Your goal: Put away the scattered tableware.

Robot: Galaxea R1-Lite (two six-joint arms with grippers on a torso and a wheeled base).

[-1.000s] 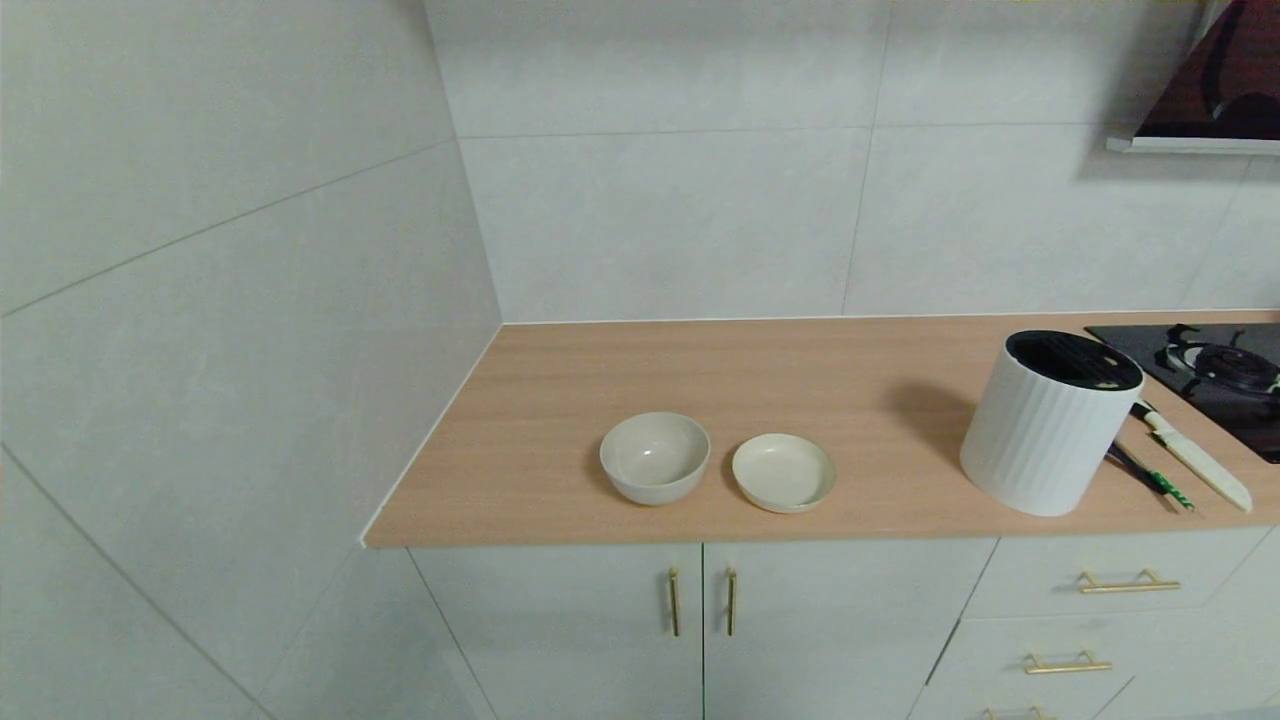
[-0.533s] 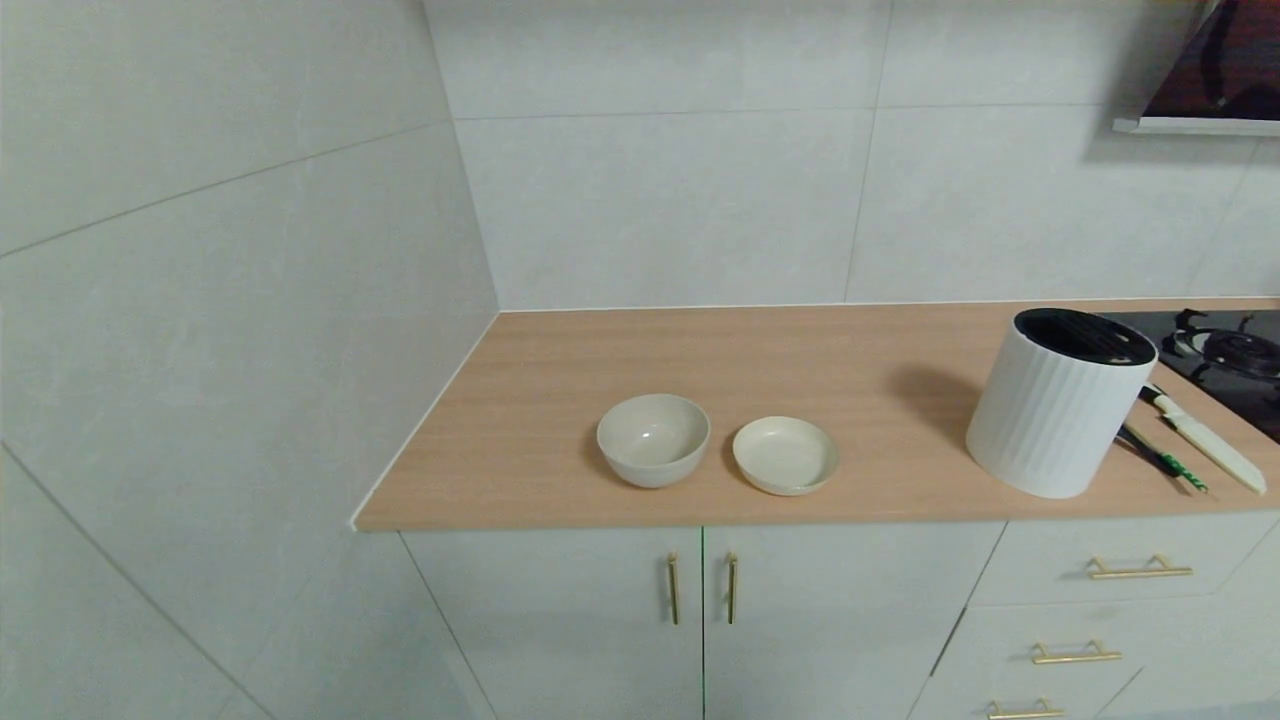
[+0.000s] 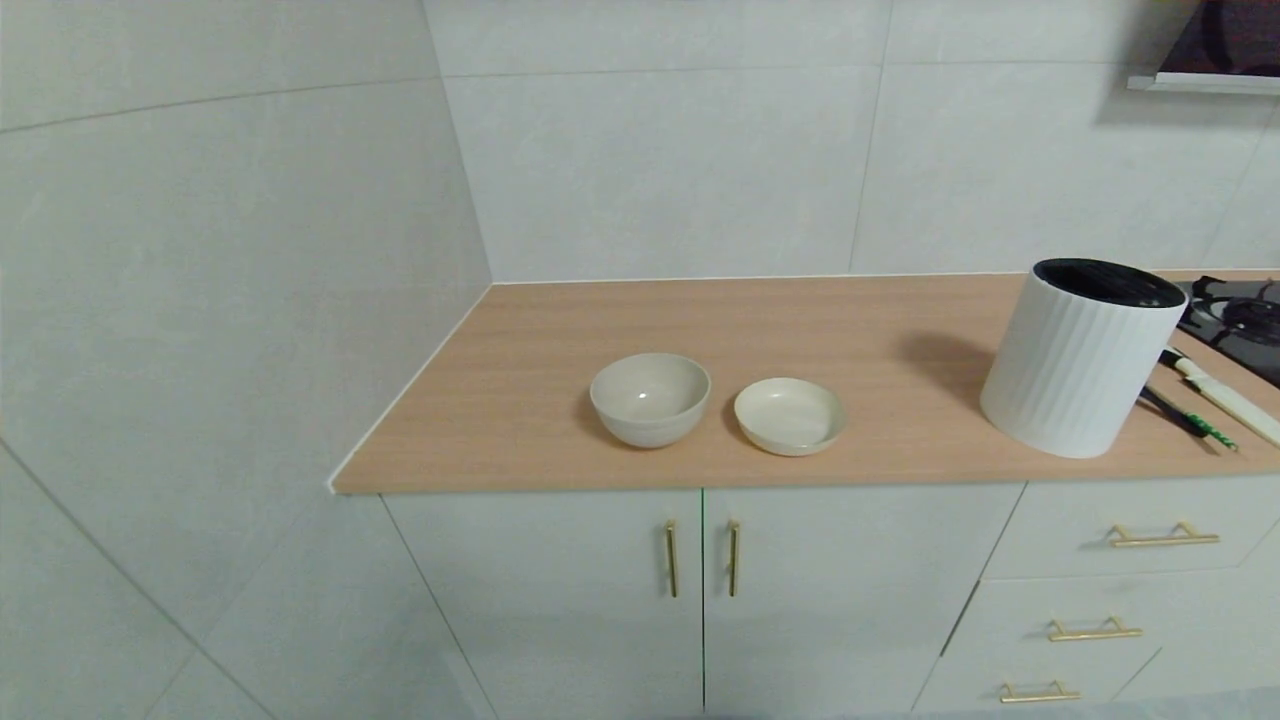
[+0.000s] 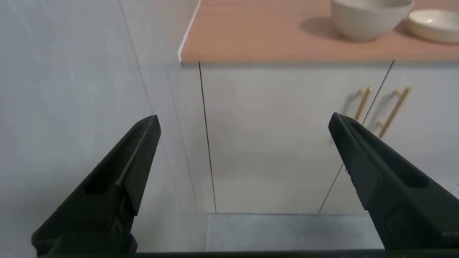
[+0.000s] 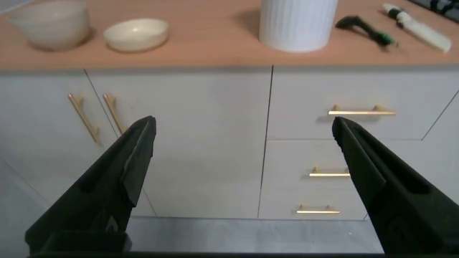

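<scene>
- You are looking at a wood-grain countertop (image 3: 800, 320) that is running from a tiled side wall on the left to a black gas hob (image 3: 1240, 315) on the right.
- The task's pieces are sitting near the front edge. A round, deep, smooth off-white bowl (image 3: 650, 398) is resting upright. A shallow cream dish (image 3: 790, 414) is sitting just beside it on the right, and a narrow gap is keeping them apart.
- A white ribbed cylindrical holder (image 3: 1085, 360) with a black top insert is standing well to the right of the dish, also close to the front edge.
- A dark utensil with a green-striped end (image 3: 1195, 420) is lying flat just beyond the holder. You cannot tell what kind it is. A pale knife (image 3: 1225, 400) is lying past it, next to the hob.
- Bare counter is stretching behind the bowl and dish up to the tiled back wall, and between the dish and the holder.
- Below, flat white cabinet doors are carrying two slim brass bar handles (image 3: 671, 558) directly under the bowl and dish. Drawers with a horizontal brass pull (image 3: 1163, 537) are sitting under the holder.
- Your left gripper (image 4: 247, 193) is hanging below counter height, facing the cabinet front near the side wall, with its black fingers spread wide and holding nothing.
- Your right gripper (image 5: 244, 190) is hanging low before the doors and drawers, with its fingers also spread wide and holding nothing.
</scene>
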